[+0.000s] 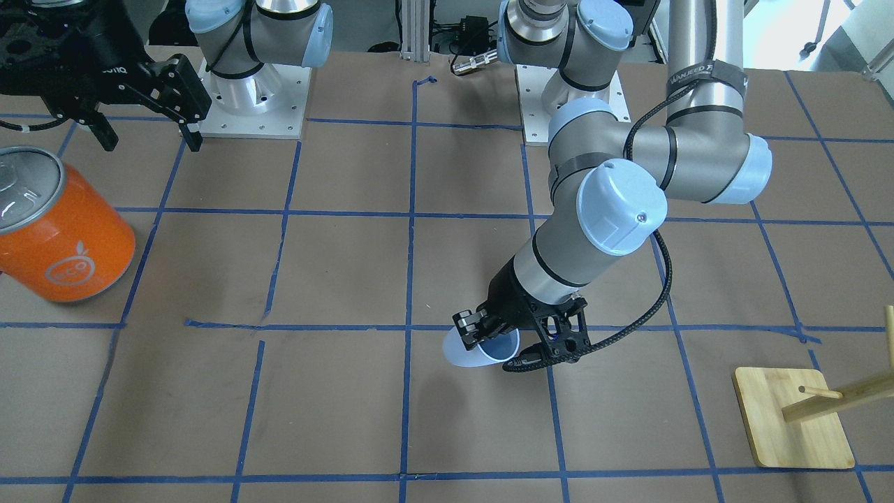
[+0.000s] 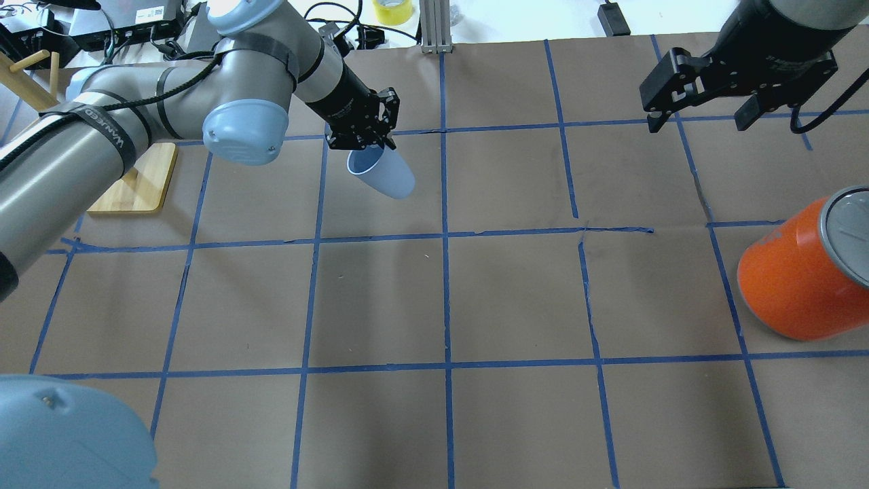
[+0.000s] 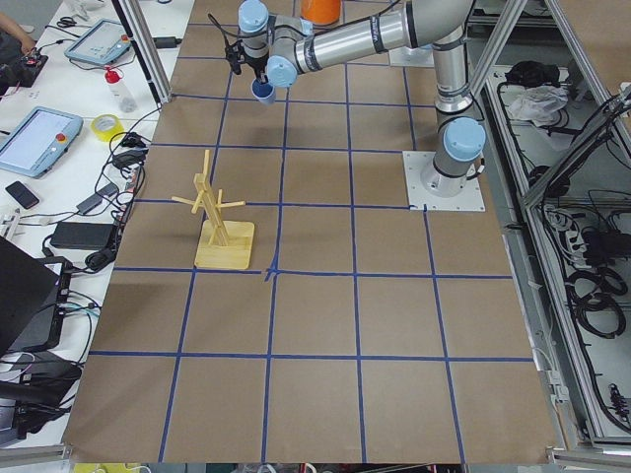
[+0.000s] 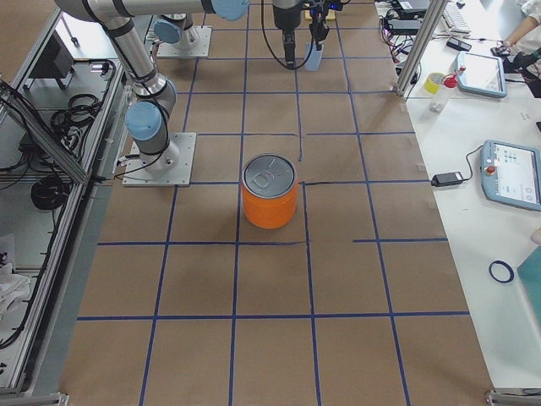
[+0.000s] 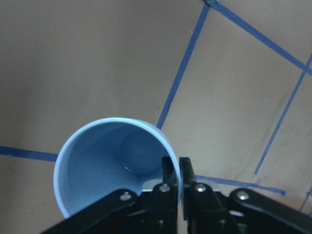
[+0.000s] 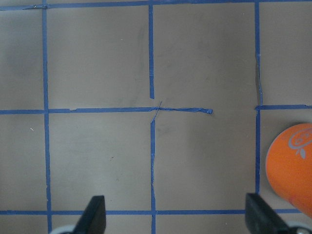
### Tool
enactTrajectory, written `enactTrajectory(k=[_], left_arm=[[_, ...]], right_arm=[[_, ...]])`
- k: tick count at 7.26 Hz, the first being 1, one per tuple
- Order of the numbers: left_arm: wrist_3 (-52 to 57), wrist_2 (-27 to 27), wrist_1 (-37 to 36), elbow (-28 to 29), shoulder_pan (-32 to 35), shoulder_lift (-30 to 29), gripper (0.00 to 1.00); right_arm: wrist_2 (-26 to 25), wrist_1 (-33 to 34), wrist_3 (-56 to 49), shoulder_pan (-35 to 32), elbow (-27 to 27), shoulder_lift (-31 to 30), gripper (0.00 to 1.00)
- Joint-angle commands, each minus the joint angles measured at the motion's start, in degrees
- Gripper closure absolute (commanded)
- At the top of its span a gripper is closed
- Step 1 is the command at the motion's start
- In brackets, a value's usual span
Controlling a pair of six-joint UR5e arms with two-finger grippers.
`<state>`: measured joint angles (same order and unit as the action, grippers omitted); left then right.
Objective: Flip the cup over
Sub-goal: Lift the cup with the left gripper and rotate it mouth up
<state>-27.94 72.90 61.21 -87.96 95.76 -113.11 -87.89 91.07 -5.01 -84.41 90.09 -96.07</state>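
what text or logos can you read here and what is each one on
"WANJEED": black strap on the left arm.
"otiq", partly hidden: body of the right gripper.
Round fruit logo on the orange can: letters too blurred to read.
Cup: no text.

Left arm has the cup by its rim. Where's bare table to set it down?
The middle squares between the cup and the orange can are bare, right across to the robot's side. It is tighter by the wooden stand, outboard of the left end effector, and around the can on the right end effector's side.
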Motion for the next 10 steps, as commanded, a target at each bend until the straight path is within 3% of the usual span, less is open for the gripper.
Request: enactTrajectory(k=[1,2,10], left_arm=[[11.95,14.65,2.85,3.22,0.12,0.69,1.00],[17.07,19.16,2.86,5.15,0.04,0.00,1.00],[19.59,18.59,-0.12,6.23,-0.05,-3.70,1.00]], right_arm=[[0.00,-0.02,0.00,0.04,0.00,0.00,0.00],[0.00,0.07,0.00,0.04,0.00,0.00,0.00],[-0.09,-0.02,0.00,-0.05,0.00,0.09,0.00]])
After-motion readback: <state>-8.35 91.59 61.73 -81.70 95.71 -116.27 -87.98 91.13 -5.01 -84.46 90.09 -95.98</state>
